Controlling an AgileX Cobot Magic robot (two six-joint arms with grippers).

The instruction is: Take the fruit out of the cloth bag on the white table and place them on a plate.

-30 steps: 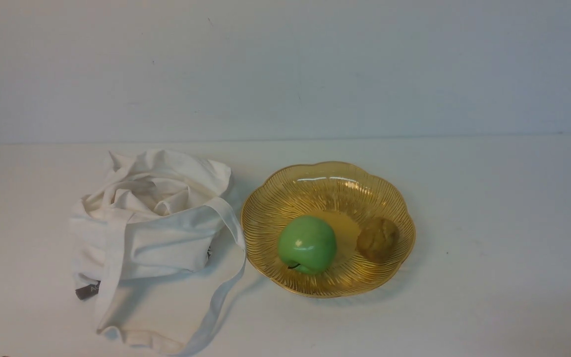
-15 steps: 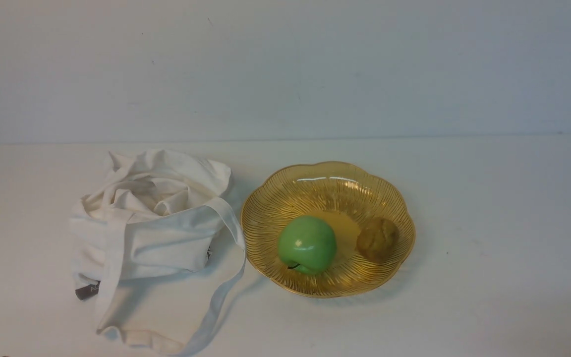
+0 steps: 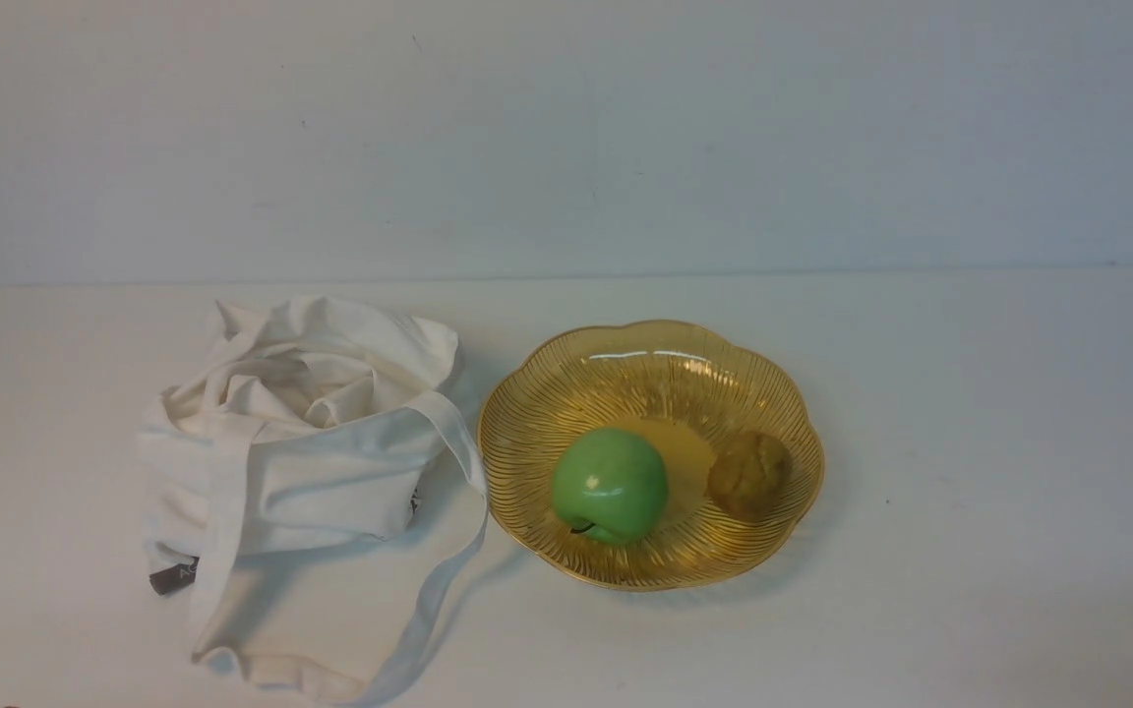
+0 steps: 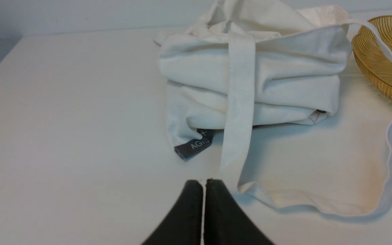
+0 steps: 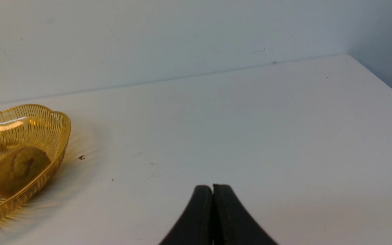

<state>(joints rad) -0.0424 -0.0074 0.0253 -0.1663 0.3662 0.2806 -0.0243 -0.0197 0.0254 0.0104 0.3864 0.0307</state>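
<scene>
On front view alone, green apple [image 3: 610, 486] beside fruit [image 3: 749, 475]; wrist views miss it.

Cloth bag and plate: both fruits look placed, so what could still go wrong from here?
1. One strap of the cloth bag lies right beside the plate's rim; tugging the bag might drag or tip the plate.
2. The brown fruit sits near the rim and could roll out if the plate is jolted.
3. The bag is crumpled, so anything left inside would be hidden.
</scene>
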